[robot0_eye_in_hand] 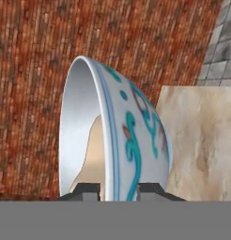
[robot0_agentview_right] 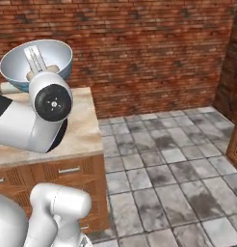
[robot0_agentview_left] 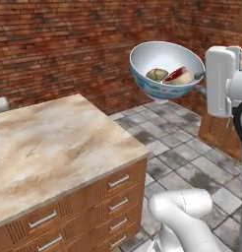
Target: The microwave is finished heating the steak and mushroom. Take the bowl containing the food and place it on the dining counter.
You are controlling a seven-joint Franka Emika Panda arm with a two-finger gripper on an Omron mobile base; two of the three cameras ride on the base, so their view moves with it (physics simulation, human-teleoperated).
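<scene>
- the gripper [robot0_eye_in_hand: 118,190] pinches the rim of the bowl [robot0_agentview_left: 165,69], one finger inside and one outside, holding it in the air beside the dining counter [robot0_agentview_left: 54,142], past its corner and over the tiled floor [robot0_agentview_left: 192,157].
- risk: the bowl looks tilted, so the steak [robot0_agentview_left: 181,75] and mushroom [robot0_agentview_left: 157,75] could slide out; a thin rim hold on smooth glazed ceramic may slip.
- counter: flat marbled stone, straight edges; bowl round, white inside, blue-patterned outside.
</scene>
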